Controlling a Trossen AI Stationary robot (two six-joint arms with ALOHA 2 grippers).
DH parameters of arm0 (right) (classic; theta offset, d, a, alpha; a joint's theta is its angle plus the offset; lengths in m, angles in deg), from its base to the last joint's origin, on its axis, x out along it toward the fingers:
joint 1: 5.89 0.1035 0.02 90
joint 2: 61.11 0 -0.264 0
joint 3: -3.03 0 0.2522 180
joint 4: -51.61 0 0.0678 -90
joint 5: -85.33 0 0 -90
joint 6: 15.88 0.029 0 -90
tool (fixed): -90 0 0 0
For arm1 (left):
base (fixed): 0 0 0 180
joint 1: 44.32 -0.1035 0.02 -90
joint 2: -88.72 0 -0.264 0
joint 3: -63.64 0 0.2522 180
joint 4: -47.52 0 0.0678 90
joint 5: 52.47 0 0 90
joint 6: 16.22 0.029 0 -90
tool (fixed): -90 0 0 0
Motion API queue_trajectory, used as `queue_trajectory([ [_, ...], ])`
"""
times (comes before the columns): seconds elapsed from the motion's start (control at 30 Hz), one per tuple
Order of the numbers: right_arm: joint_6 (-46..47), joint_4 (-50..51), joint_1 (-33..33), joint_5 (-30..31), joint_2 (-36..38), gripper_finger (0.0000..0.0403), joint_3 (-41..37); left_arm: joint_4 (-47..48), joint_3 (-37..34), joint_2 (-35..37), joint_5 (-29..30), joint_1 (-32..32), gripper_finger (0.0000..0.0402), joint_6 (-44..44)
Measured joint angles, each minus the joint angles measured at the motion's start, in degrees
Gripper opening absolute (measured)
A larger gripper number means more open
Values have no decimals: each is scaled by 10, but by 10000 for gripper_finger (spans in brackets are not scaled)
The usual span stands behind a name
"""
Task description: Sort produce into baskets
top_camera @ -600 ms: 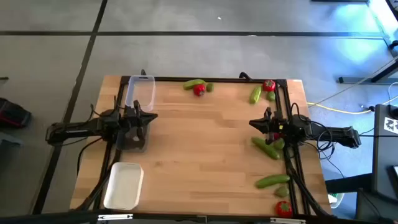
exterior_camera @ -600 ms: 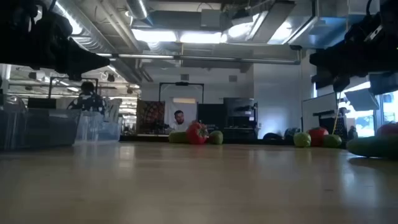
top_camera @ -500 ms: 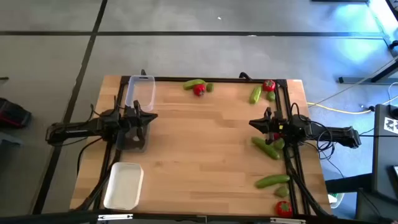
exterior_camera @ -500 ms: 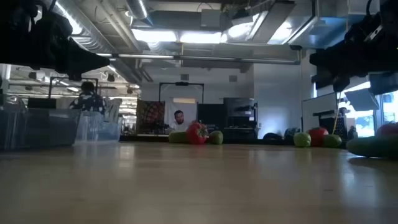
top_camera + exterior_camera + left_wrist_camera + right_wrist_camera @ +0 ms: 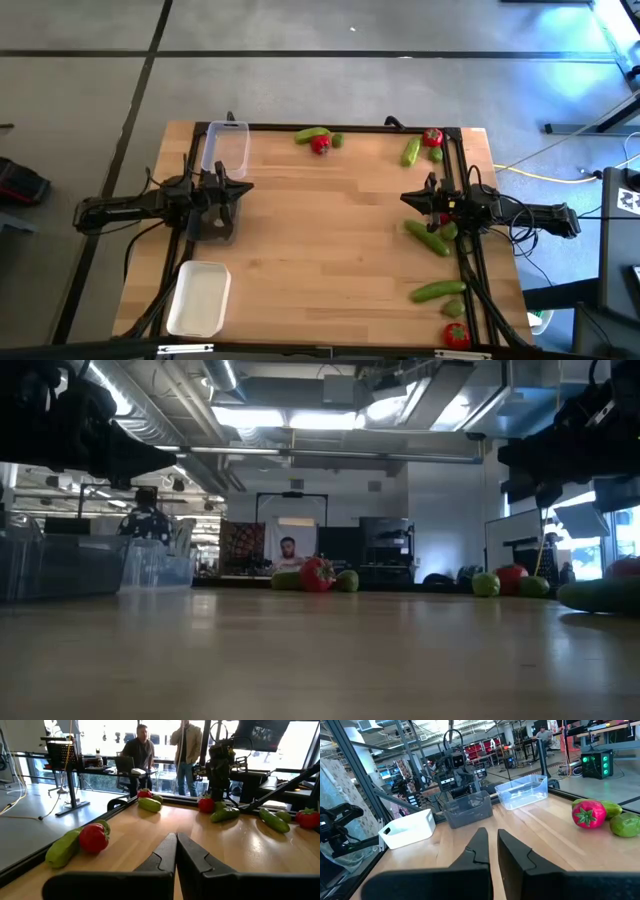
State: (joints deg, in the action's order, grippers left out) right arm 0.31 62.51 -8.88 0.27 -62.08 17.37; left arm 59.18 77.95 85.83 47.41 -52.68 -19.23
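Observation:
Produce lies in four loose groups on the wooden table: a cucumber (image 5: 312, 133), tomato (image 5: 320, 145) and lime (image 5: 338, 140) at the far middle; a cucumber (image 5: 411, 151) and tomato (image 5: 432, 137) at the far right; a cucumber (image 5: 428, 238) beside my right arm; a cucumber (image 5: 438, 291) and tomato (image 5: 456, 335) at the near right. Along the left side stand a clear basket (image 5: 226, 150), a grey basket (image 5: 214, 222) and a white basket (image 5: 200, 298). My left gripper (image 5: 245, 188) hovers shut and empty over the grey basket. My right gripper (image 5: 405, 198) hovers shut and empty at the right.
The middle of the table (image 5: 330, 240) is bare wood. A black rail (image 5: 340, 126) runs along the table's far edge. People stand in the room beyond the table, as the left wrist view (image 5: 187, 742) shows.

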Motion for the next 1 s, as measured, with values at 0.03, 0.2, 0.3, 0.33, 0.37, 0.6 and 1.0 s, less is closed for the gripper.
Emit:
queue_trajectory([
  [0.03,0,0,0,0,0,19,0,0,0,0,0,0,5,0],
  [0.2,0,0,0,0,0,19,0,0,0,0,0,0,5,0],
  [0.3,0,0,0,0,0,19,0,0,0,0,0,0,5,0],
  [0.33,0,0,0,0,0,19,0,0,0,0,0,0,5,0],
  [0.37,0,0,0,0,0,19,0,0,0,0,0,0,5,0],
  [0.6,0,0,0,0,0,19,0,0,0,0,0,0,5,0],
  [1.0,0,0,0,0,0,19,0,-2,0,0,0,0,5,86],
])
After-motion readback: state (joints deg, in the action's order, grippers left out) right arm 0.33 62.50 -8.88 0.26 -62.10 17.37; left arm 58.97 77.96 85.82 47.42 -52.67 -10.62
